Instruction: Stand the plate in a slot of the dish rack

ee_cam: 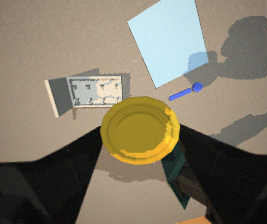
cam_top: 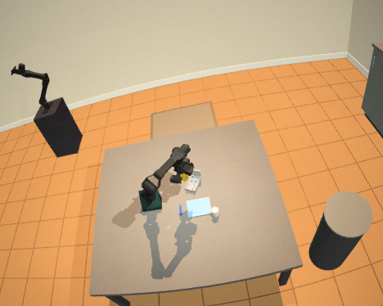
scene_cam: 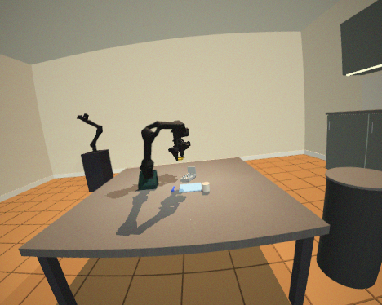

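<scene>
The yellow plate (cam_top: 184, 177) (scene_cam: 180, 158) (ee_cam: 139, 129) is held between the fingers of my gripper (ee_cam: 139, 128), its face toward the wrist camera. In the exterior view it is seen nearly edge-on, lying about level, well above the table. The fingers stand wide, one on each side of its rim. The white dish rack (cam_top: 193, 182) (scene_cam: 188, 176) (ee_cam: 96, 106) stands on the table, beyond and below the plate, with small pegs inside and a raised panel at one end. No plate stands in it. The plate hides a near corner of the rack in the wrist view.
A light blue mat (cam_top: 199, 207) (scene_cam: 190, 187) (ee_cam: 170, 42) lies on the table near the rack. A blue utensil (cam_top: 181, 210) (scene_cam: 173, 189) (ee_cam: 180, 94) lies beside it. A cream cylinder (cam_top: 214, 211) (scene_cam: 206, 187) stands at the mat's other side.
</scene>
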Controlling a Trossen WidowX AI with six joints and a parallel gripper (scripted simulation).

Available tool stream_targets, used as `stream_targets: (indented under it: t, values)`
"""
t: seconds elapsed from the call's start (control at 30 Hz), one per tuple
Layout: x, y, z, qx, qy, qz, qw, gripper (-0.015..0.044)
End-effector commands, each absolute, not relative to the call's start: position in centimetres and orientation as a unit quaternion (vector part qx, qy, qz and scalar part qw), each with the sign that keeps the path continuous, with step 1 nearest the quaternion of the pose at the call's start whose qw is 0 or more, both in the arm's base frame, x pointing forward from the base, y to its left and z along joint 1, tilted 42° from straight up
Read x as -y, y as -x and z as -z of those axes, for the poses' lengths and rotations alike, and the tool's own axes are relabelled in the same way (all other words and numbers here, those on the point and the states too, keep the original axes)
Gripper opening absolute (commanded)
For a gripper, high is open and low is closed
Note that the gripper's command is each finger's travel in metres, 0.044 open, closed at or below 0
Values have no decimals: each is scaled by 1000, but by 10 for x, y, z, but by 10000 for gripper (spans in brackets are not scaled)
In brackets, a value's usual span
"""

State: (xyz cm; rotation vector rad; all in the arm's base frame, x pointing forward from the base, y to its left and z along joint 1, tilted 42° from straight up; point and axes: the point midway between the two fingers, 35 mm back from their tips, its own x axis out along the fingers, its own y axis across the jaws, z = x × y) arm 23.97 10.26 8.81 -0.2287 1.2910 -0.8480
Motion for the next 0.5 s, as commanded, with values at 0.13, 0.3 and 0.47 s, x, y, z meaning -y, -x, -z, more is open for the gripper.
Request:
stream_targets:
  t: [0.13, 0.3, 0.47]
  values:
    - [-98, -235, -76, -612, 96, 365, 695, 0]
    - [-91, -233, -63, -658, 97, 325, 673, 0]
    - [-85, -232, -50, -696, 95, 278, 655, 0]
